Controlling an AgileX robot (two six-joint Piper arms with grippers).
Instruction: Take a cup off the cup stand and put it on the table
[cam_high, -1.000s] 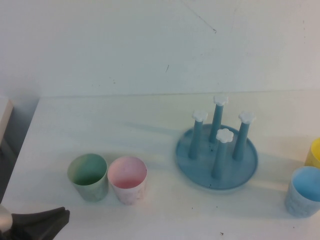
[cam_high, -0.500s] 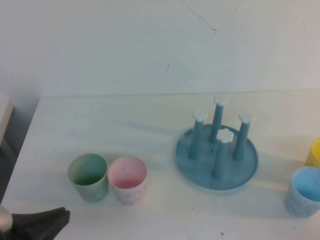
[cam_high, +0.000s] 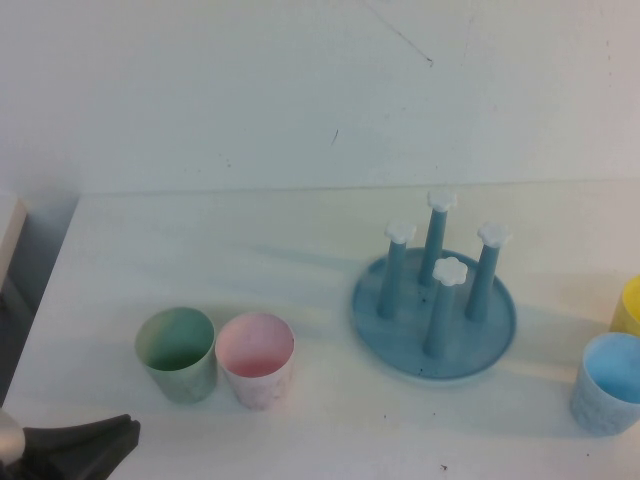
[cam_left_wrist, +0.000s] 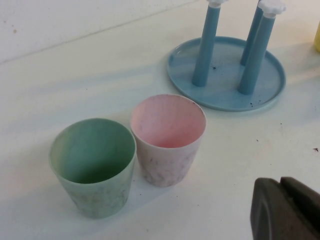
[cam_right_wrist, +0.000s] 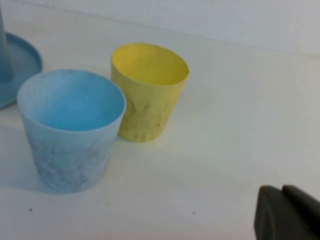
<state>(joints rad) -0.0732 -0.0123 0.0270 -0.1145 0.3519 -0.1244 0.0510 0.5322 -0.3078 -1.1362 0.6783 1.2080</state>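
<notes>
We find the left gripper (cam_high: 120, 440) at the near left corner of the table (cam_high: 300, 420), its dark fingers (cam_left_wrist: 285, 207) pressed together with nothing between them. The right gripper (cam_right_wrist: 287, 210) sits out of the high view; its own wrist camera shows its fingers together too, empty, low over the tabletop near the right-hand cups.

Just beyond the left gripper we see the green cup (cam_high: 177, 353) and the pink cup (cam_high: 256, 360) standing upright side by side, rims almost touching, mouths up.

On the near right edge we see the cup (cam_high: 607, 382), light blue and speckled, upright on the table with its bright blue inside showing. Just behind it stands a yellow cup (cam_high: 629, 305), half cut off in the high view; in the right wrist view we see the two close together, the yellow cup (cam_right_wrist: 149, 90) beside the blue one (cam_right_wrist: 72, 130).

Farther back, between the two pairs of cups, we see the cup stand (cam_high: 433, 312), a round blue tray with four upright pegs capped in white flowers. All four pegs are bare.
</notes>
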